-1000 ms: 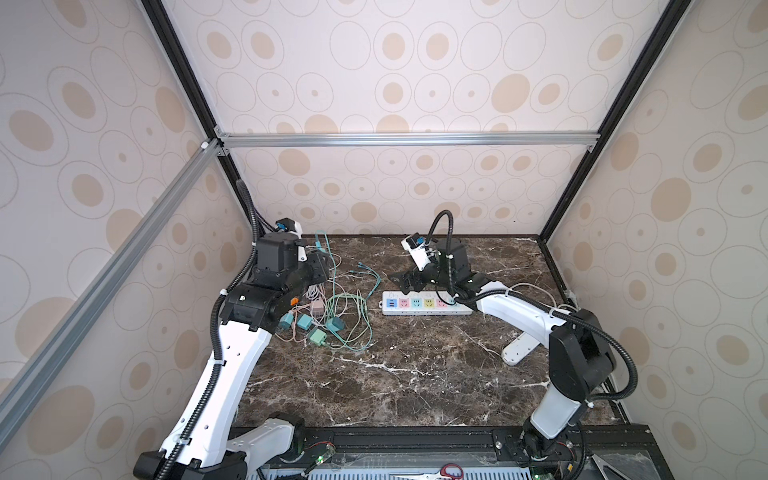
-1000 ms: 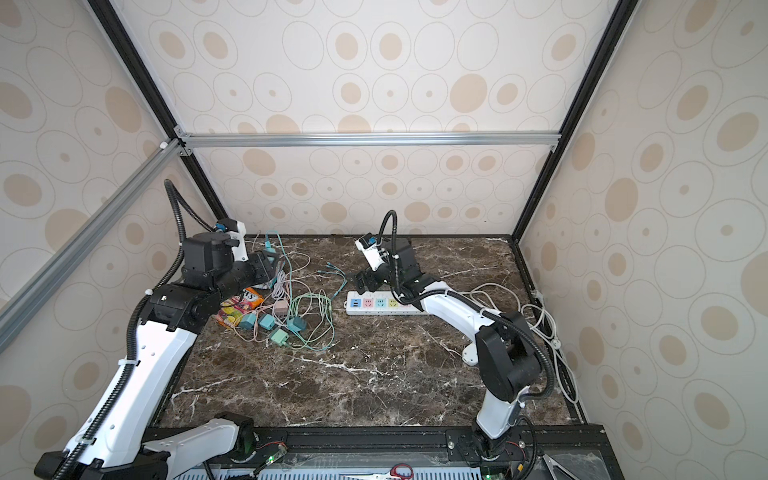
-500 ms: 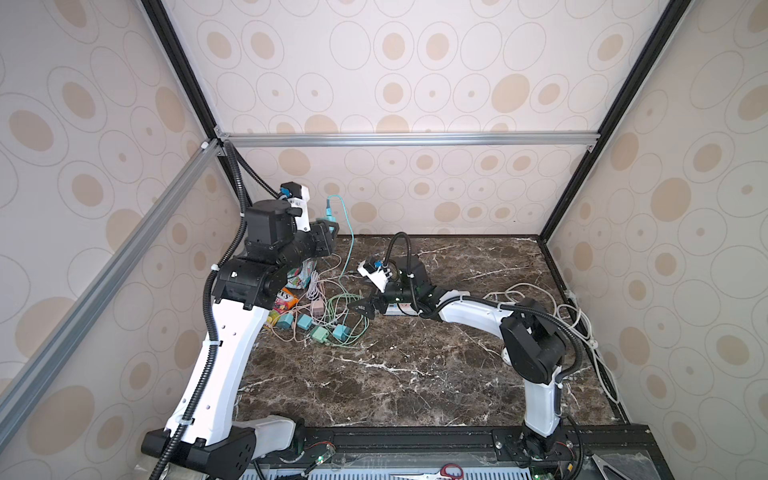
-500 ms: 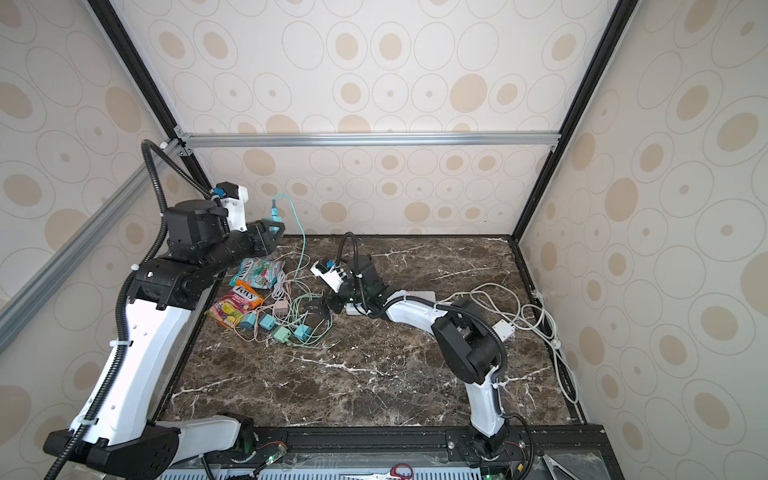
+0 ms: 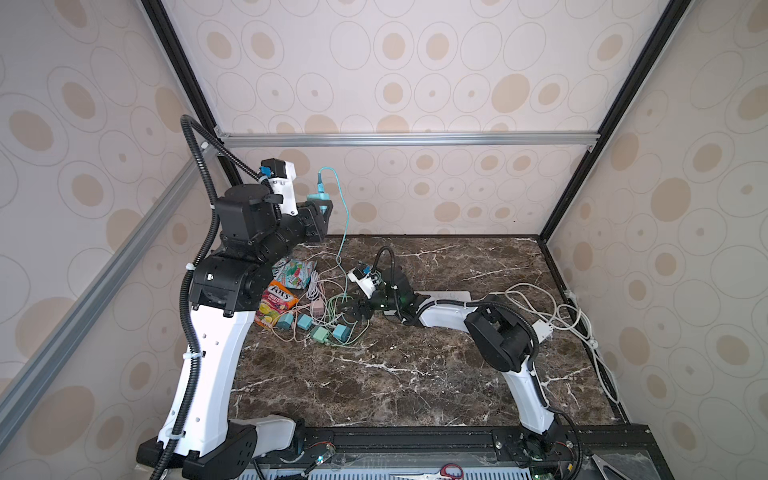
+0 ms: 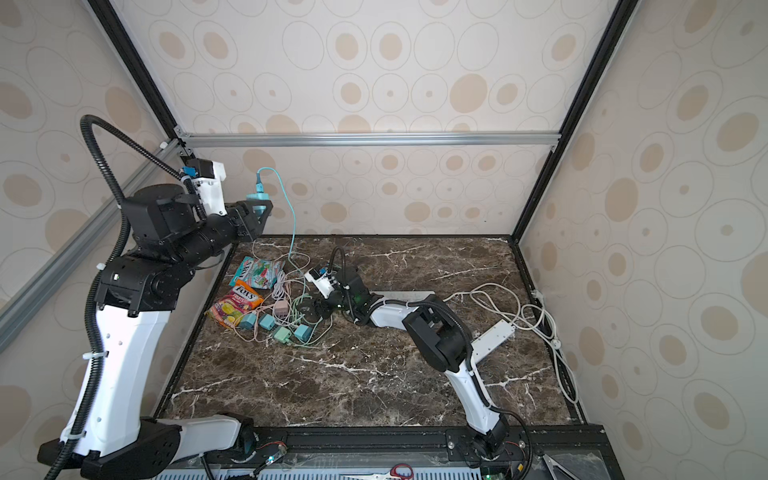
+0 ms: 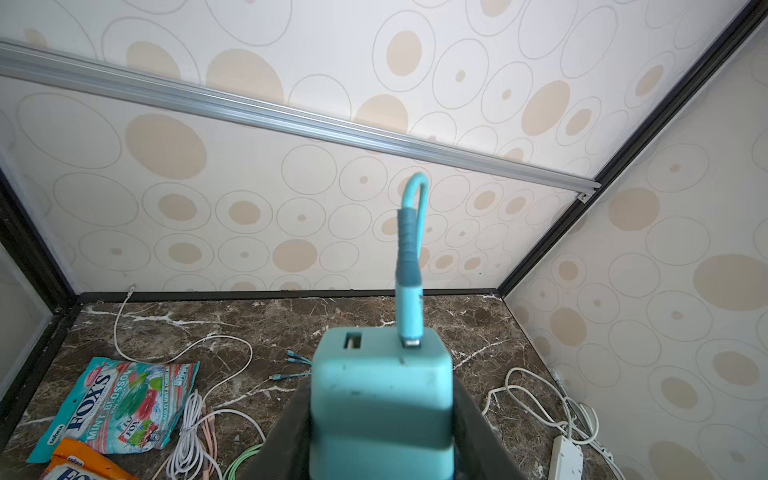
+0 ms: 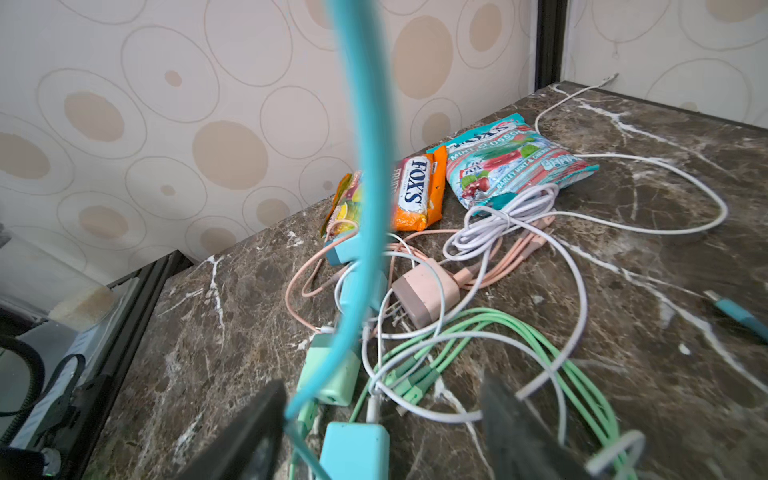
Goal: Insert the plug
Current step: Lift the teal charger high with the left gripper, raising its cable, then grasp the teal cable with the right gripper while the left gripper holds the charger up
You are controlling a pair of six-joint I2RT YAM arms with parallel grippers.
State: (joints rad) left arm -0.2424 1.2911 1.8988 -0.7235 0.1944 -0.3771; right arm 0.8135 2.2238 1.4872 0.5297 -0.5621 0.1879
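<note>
Right, we have the teal charger up in the air, clamped across its flat sides by the jaws of the left gripper, high over the back left part of the table. Its teal cable is seated in one of the two ports on top, loops over and hangs down into the tangle of cables and chargers below. Down there the right gripper sits low at the edge of that tangle, jaws apart with nothing pinched. In the right wrist view the teal cable runs just beside one finger. We judge the charger a light, rigid plastic block with smooth sides, so a firm squeeze on the body is the hold to trust. The soft cable or its connector would bend or pull out. The prongs we cannot see. The trailing cable is limp and may snag in the tangle and tug the block askew. The white power strip, partly hidden behind the right arm, looks the likely target.
</note>
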